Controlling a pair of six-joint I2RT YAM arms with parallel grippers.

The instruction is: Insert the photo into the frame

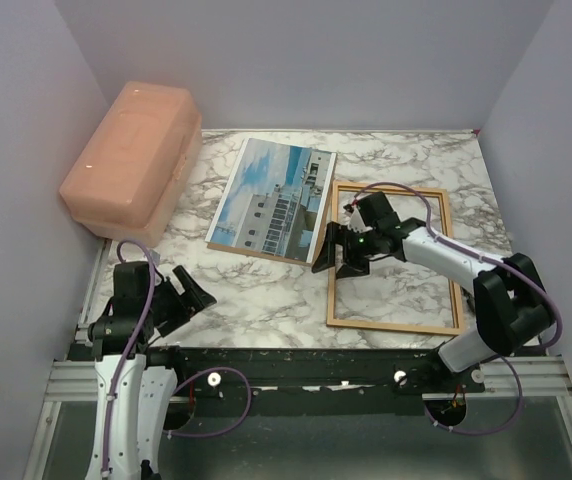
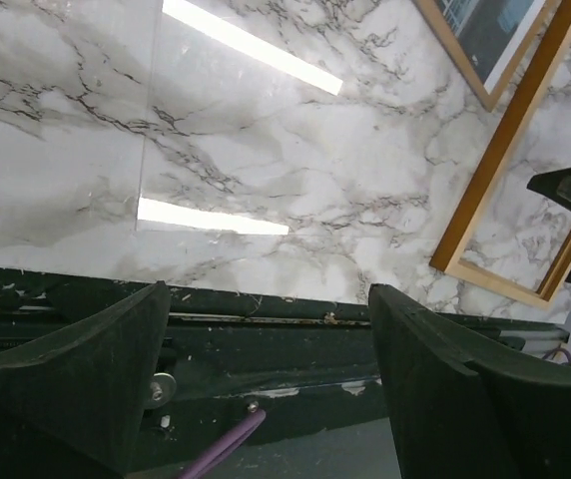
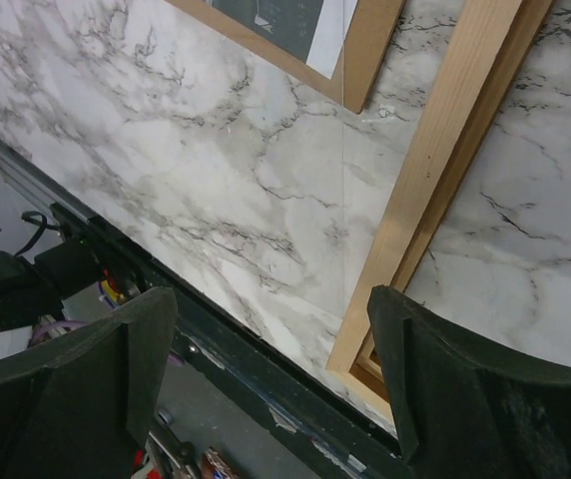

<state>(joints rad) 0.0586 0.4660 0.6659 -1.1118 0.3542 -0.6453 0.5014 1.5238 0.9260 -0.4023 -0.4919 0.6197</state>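
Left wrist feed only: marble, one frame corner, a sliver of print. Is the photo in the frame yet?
Observer: No. The photo lies flat outside the frame, on its left, and bare marble shows through the frame's opening.
Operator: Where's the right arm?
Observer: The right gripper hangs open over the frame rail nearest the photo, with nothing between its fingers.
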